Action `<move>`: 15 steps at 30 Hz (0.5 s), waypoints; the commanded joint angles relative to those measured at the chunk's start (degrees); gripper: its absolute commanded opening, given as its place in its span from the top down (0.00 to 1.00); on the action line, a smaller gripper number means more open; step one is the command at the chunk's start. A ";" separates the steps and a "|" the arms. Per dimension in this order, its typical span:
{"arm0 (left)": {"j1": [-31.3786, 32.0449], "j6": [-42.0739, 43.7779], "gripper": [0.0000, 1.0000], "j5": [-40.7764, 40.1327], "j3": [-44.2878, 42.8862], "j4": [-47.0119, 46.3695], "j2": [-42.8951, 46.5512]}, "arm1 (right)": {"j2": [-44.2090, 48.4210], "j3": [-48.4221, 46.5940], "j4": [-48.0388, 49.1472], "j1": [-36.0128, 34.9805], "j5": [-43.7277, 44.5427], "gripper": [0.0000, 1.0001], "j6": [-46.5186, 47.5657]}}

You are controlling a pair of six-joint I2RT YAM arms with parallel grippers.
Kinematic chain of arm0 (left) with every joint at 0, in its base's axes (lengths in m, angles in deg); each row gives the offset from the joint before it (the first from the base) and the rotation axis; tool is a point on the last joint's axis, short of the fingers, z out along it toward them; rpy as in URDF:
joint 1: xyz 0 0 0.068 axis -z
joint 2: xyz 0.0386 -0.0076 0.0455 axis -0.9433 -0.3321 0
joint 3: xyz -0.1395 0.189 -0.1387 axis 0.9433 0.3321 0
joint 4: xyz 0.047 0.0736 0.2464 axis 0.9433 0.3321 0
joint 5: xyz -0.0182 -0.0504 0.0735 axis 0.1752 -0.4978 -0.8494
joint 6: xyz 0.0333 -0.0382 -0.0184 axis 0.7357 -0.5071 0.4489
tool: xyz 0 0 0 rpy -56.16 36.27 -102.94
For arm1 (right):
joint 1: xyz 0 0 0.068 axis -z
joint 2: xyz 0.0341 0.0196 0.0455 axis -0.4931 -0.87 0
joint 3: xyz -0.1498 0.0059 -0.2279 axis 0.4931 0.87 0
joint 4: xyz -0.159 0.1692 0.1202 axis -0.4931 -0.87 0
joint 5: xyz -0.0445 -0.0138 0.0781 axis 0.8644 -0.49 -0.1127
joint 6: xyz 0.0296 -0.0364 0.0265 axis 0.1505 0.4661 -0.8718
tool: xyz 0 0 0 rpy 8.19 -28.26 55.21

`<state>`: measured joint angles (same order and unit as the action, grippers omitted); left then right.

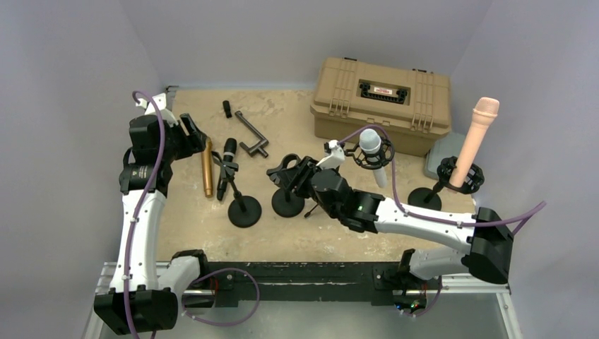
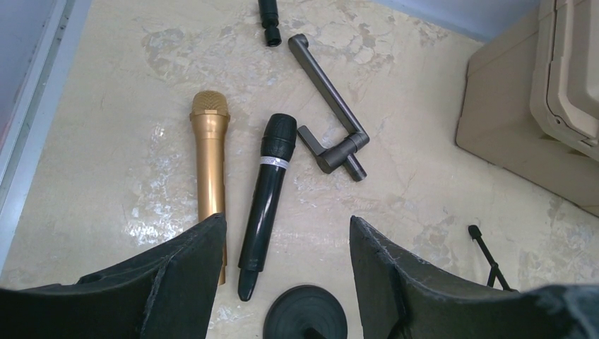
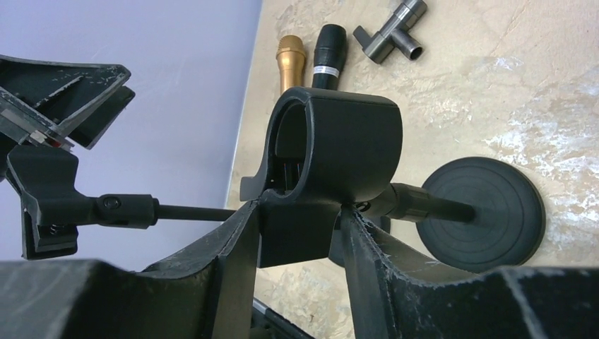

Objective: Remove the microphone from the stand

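A black microphone (image 2: 267,194) lies flat on the table beside a gold microphone (image 2: 210,159); both also show in the top view, black (image 1: 227,164) and gold (image 1: 207,167). My left gripper (image 2: 286,226) is open and empty, hovering above their lower ends (image 1: 192,135). My right gripper (image 3: 300,212) is partly open around the empty black clip (image 3: 332,141) of a small stand with a round base (image 3: 480,212), at mid-table (image 1: 297,173). A second stand (image 1: 244,210) next to the black microphone has a clip (image 3: 42,187) that looks empty.
A white microphone (image 1: 371,147) and a tall peach microphone (image 1: 477,138) sit in shock-mount stands at the right. A tan hard case (image 1: 383,102) stands at the back. A grey metal handle (image 2: 330,116) and a small black cylinder (image 2: 268,21) lie behind the microphones.
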<state>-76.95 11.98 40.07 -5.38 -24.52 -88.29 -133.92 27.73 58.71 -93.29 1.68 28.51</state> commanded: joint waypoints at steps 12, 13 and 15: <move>-0.17 -0.50 0.37 2.55 0.54 -3.36 0.63 | 0.71 -18.72 -23.83 0.16 -2.19 0.17 26.47; -0.17 -0.48 0.37 2.74 0.54 -3.44 0.61 | 1.20 -20.50 -24.40 0.20 -2.44 0.15 27.96; -0.18 -0.50 0.37 2.98 0.70 -3.65 0.61 | 2.18 -24.05 -25.72 0.20 -2.66 0.12 30.88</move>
<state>-76.95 11.98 41.47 -5.09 -24.96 -88.29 -134.93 12.06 38.14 -92.96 0.02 48.96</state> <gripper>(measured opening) 0.630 0.855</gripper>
